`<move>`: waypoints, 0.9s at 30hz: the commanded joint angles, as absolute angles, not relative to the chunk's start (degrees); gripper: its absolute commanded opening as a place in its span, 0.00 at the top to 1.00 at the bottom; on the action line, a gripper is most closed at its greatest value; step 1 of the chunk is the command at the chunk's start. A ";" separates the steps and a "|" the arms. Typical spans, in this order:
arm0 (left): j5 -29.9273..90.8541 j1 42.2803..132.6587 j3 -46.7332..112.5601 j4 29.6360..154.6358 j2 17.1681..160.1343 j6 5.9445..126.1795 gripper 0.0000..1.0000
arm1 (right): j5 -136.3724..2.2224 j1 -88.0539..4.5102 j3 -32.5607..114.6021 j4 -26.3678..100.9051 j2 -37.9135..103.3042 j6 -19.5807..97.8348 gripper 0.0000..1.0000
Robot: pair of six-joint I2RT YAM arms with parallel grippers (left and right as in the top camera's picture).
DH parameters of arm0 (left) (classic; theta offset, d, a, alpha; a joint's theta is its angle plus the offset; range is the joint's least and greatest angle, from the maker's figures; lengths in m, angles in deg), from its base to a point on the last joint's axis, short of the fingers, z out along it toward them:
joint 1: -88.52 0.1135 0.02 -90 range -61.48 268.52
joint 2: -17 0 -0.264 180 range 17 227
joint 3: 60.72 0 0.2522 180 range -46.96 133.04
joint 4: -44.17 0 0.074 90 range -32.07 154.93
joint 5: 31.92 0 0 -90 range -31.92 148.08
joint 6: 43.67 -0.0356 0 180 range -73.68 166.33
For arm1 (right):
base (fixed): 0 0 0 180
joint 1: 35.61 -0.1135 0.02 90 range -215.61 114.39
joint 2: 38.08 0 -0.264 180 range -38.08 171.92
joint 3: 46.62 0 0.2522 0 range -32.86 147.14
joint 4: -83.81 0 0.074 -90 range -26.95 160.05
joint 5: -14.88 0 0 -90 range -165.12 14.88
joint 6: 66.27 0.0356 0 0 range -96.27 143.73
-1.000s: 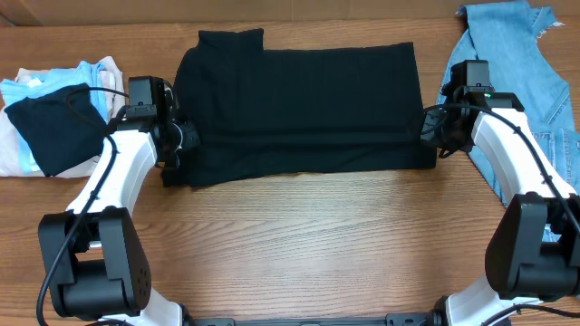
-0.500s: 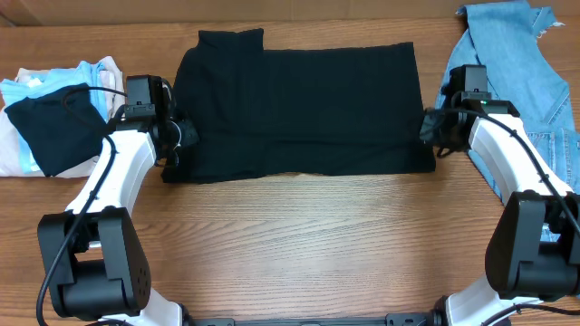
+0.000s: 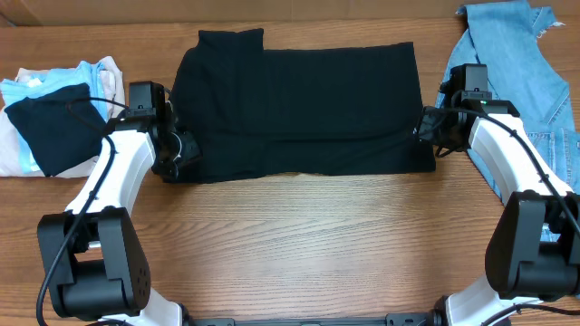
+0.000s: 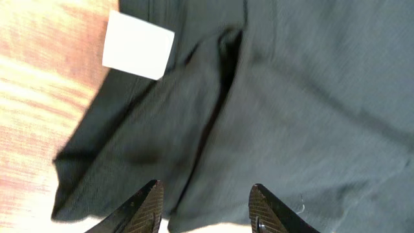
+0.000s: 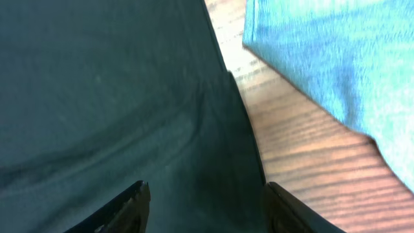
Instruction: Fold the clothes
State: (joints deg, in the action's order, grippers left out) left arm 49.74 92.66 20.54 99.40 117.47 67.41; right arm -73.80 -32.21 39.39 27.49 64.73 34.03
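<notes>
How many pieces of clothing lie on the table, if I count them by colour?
Black or very dark: 2, the large black garment and the small dark piece
Blue: 2, the denim garment and the light blue piece
White: 1, the white piece
Total: 5, as far as the stacked pieces can be told apart

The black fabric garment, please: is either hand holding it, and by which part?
Neither. Left hand and right hand hang open over the side edges of the black fabric garment.
</notes>
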 commanded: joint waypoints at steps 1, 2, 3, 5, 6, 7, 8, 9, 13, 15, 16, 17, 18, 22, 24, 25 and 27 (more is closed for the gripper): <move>49.22 91.94 20.00 100.30 117.62 67.56 0.50 | -73.32 -31.73 39.35 26.72 64.81 33.99 0.41; 49.19 91.70 19.60 100.10 117.62 67.52 0.49 | -73.32 -31.73 39.35 26.39 64.81 33.99 0.41; 49.22 91.48 19.14 99.58 117.62 67.45 0.46 | -73.32 -31.73 39.35 26.18 64.81 33.97 0.41; 49.17 91.22 18.25 98.11 117.62 67.08 0.44 | -73.32 -31.73 39.35 25.74 64.81 33.99 0.41; 49.17 91.06 17.99 97.70 117.62 67.08 0.43 | -73.32 -31.73 39.35 25.43 64.81 33.97 0.41; 49.22 90.91 17.88 97.57 117.64 67.08 0.43 | -73.34 -31.73 39.35 25.06 64.81 33.97 0.41; 49.33 90.80 17.88 97.52 117.78 67.08 0.43 | -73.34 -31.73 39.35 24.65 64.81 33.97 0.41; 49.50 90.72 17.88 97.50 117.86 67.10 0.43 | -73.34 -31.73 39.35 24.32 64.81 33.97 0.41; 49.48 90.43 17.83 97.24 119.33 67.12 0.44 | -73.34 -31.73 39.35 23.42 64.81 33.99 0.41; 49.46 90.39 17.83 96.71 121.21 67.14 0.46 | -73.34 -31.73 39.35 23.16 64.81 33.97 0.41; 49.46 90.39 17.83 96.54 122.21 67.17 0.47 | -73.34 -31.73 39.35 23.05 64.81 33.97 0.41; 49.46 90.39 17.83 96.28 123.24 67.19 0.48 | -73.34 -31.73 39.35 22.96 64.81 33.97 0.41; 49.46 90.39 17.83 95.84 124.40 67.34 0.51 | -73.29 -31.73 39.35 22.83 64.81 33.99 0.41; 49.65 90.43 17.83 94.29 126.89 67.38 0.54 | -73.34 -31.73 39.28 22.70 64.81 33.97 0.42; 49.81 90.47 17.85 93.02 127.15 67.36 0.54 | -73.34 -31.73 39.09 22.29 64.81 33.97 0.42; 50.31 90.54 17.85 92.54 127.15 67.38 0.54 | -73.36 -31.73 39.04 21.87 64.88 33.97 0.42; 52.60 90.82 17.85 92.52 127.13 68.02 0.54 | -73.53 -31.73 38.56 21.91 64.92 33.95 0.42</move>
State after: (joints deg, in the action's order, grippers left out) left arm 50.13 90.76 18.49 93.06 124.92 67.41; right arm -73.77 -32.21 39.28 21.85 64.75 34.01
